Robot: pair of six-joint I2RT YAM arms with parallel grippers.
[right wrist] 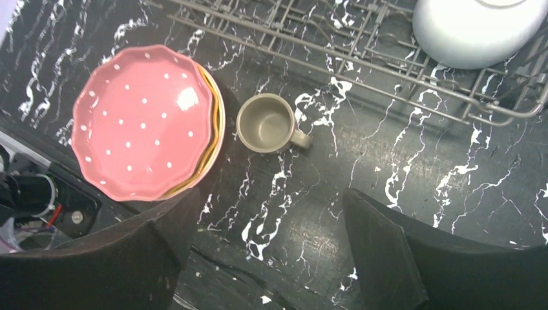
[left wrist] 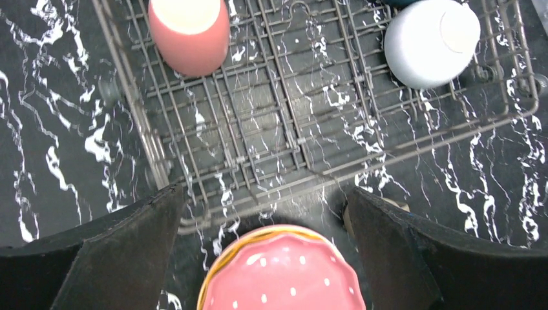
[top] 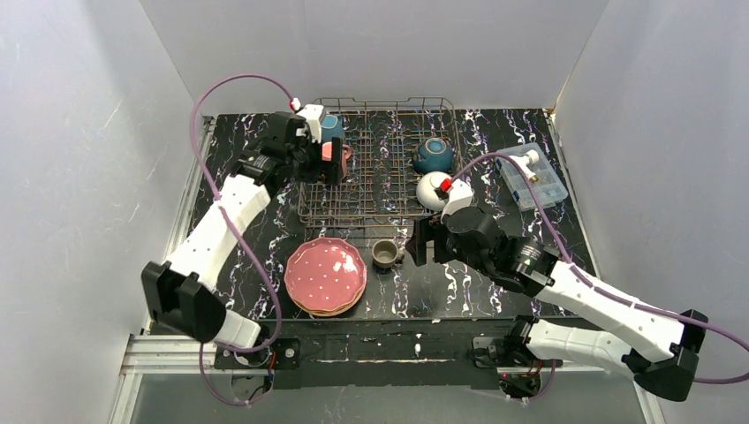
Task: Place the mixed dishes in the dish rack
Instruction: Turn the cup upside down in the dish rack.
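— Two sorts of dish sit outside the dish rack (top: 380,172). Which are you after?

— The grey-olive mug (right wrist: 265,123), by my reckoning. It stands on the table (top: 442,287) between the rack's near edge and the table's near edge. It is just beside the stack of dotted plates (right wrist: 139,119), pink one on top, but not touching it. My right gripper (right wrist: 268,206) hangs near the mug on its right-hand side, jaws spread wide with nothing between them.

— And the other arm?

— My left gripper (left wrist: 263,200) is over the rack's left side, near the pink mug (left wrist: 189,32). Its fingers are wide apart as well, and empty.

— How does the mug sit?

— Upright, mouth to the ceiling, so its long axis is vertical. The handle points toward the table's right edge and a touch toward the near edge, roughly at my right gripper.

— How would you take it well?

— I'd drop one finger inside the mouth and one outside the wall, well away from the handle, and close gently. Then I'd lift straight up before crossing the rack's near wire. The upturned white bowl (right wrist: 475,29) fills the rack's near right corner, so I'd aim for the bare tines in the middle.
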